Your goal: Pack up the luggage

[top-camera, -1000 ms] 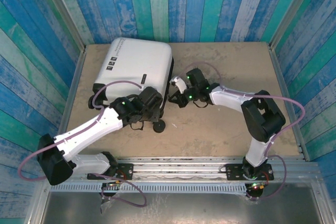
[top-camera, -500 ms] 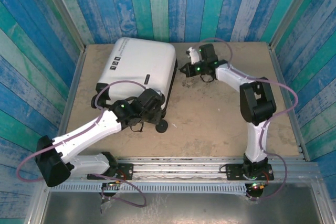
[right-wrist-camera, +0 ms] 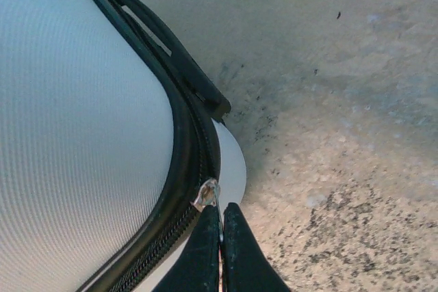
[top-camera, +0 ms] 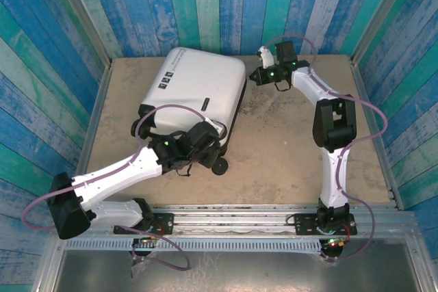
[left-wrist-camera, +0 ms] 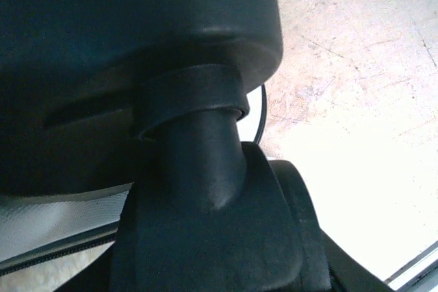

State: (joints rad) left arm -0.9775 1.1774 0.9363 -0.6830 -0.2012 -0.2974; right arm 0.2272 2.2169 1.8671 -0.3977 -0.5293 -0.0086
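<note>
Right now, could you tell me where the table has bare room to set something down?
Bare tan tabletop lies between the white hard-shell suitcase and the right arm, and right of that arm. Crowded: the suitcase's wheel end under the left arm, and its far corner at the right fingers.

Top external: high up and behind both arm bases, facing down and forward, far enough back to take in the whole table (top-camera: 294, 148), the luggage (top-camera: 198, 87) and both arms.
Left wrist: hard up against a black wheel (left-wrist-camera: 205, 237) of the luggage, so near that it reads as dark shapes, with bare table off to the right.
Right wrist: close in, looking along the right gripper (right-wrist-camera: 220, 211) to the zipper pull (right-wrist-camera: 206, 193) on the luggage's edge, table beyond.
Shared, top external and left wrist: the luggage's near wheel corner.
Shared, top external and right wrist: the luggage's far right corner.
</note>
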